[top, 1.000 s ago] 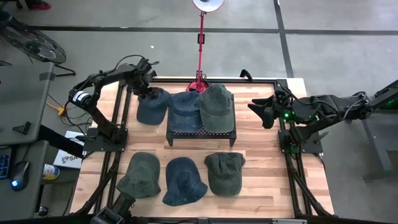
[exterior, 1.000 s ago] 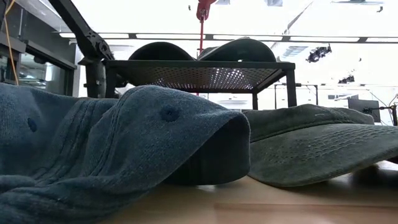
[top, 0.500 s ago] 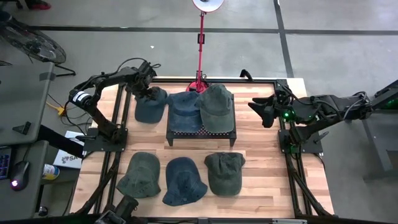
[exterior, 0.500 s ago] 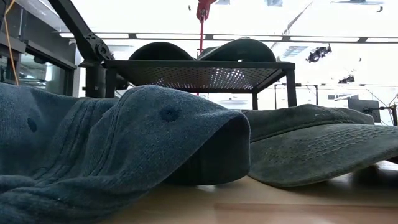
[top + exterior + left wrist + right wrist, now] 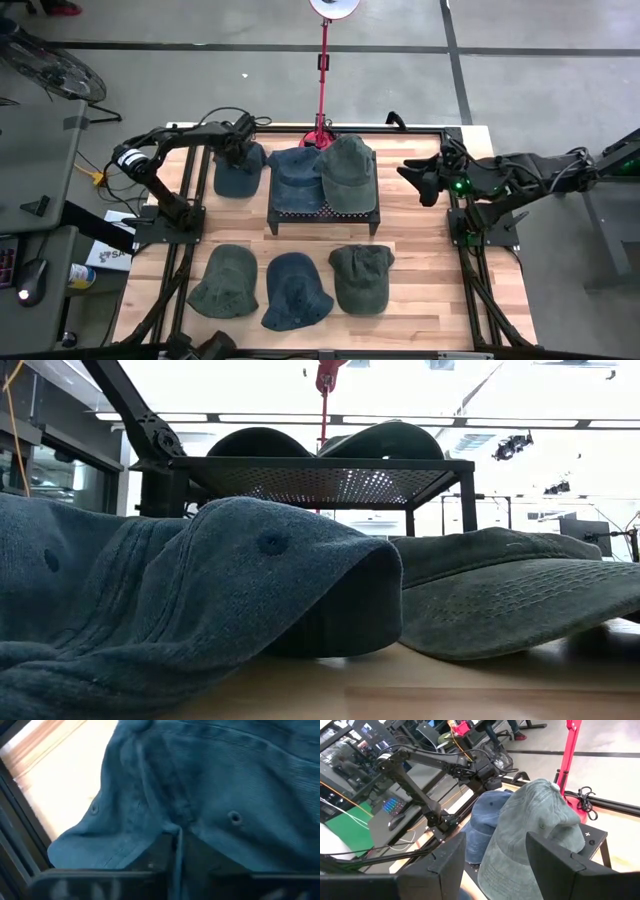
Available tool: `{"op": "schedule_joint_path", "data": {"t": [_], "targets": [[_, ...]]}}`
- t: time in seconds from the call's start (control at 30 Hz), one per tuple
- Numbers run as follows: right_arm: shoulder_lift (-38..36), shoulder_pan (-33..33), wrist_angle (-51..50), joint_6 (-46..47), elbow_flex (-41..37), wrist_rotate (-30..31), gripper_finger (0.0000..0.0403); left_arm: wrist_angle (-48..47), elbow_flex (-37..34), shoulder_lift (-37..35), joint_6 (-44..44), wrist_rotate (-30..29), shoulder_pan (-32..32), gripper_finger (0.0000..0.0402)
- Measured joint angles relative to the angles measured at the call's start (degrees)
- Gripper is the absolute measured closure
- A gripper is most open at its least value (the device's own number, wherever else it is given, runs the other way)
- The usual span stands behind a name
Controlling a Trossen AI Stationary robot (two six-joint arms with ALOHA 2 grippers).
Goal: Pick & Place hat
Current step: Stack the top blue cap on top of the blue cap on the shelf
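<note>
High view, far left: the left gripper (image 5: 240, 143) is down at the back edge of a blue cap (image 5: 240, 168), which lies on the wooden table (image 5: 420, 260) just beside the rack's left side.
Left wrist close-up: the dark fingers (image 5: 165, 852) are pressed together with blue denim bunched between them, so I read that as a pinch on the cap's (image 5: 210, 785) rear edge, likely the grip for carrying it.
Cap's spot: it sits on the table, touching or nearly touching the rack, not on it; I'd judge this one is the hat in play.
Centre, the rack: a black mesh stand (image 5: 325, 212) already carries a blue cap (image 5: 296, 172) and a green cap (image 5: 347, 168) side by side, raised so they read as the sorted ones.
Front row: three more caps wait on the boards, green (image 5: 224, 281), blue (image 5: 295, 290), green (image 5: 360, 277), well apart from both grippers.
Behind the rack: a red lamp stand (image 5: 323, 70) rises from the back edge.
Right side: the right gripper (image 5: 420, 180) hangs over the table's right part with its jaws spread and holding nothing, parked clear so the left arm has room.
</note>
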Motion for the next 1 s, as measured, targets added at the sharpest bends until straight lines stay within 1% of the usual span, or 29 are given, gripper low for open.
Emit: {"op": "schedule_joint_path", "data": {"t": [0.07,0.17,0.23,0.33,0.43,0.57,0.7,1.0], "targets": [[0.4,0.0,0.0,0.0,0.0,-0.1,0.0203,0.0,-0.2,0.0,0.0,0.3,0.0,0.0393],[0.7,0.0,0.0,0.0,0.0,-0.4,0.0203,-0.1,-0.2,0.0,0.3,0.4,0.0,0.0394],[0.9,0.0,0.0,0.0,0.0,-1.3,0.0203,-0.6,0.1,0.0,0.7,1.5,0.1,0.0398],[1.0,0.0,0.0,0.2,0.0,-2.1,0.0203,-4.0,1.3,0.0,2.2,4.6,0.3,0.0398],[1.0,0.0,0.0,0.2,0.0,-2.9,0.0203,-8.6,3.4,-0.2,3.4,6.1,0.2,0.0399],[1.0,0.0,0.0,0.0,0.0,-3.3,0.0203,-14.2,7.9,-2.0,3.7,8.1,0.2,0.04],[1.0,0.0,0.0,-0.9,0.0,-3.6,0.0203,-20.9,12.7,-5.4,3.6,8.3,0.2,0.04],[1.0,0.0,0.0,-2.4,0.0,-4.5,0.0203,-38.1,26.5,-11.9,1.6,10.7,0.2,0.0401]]}}
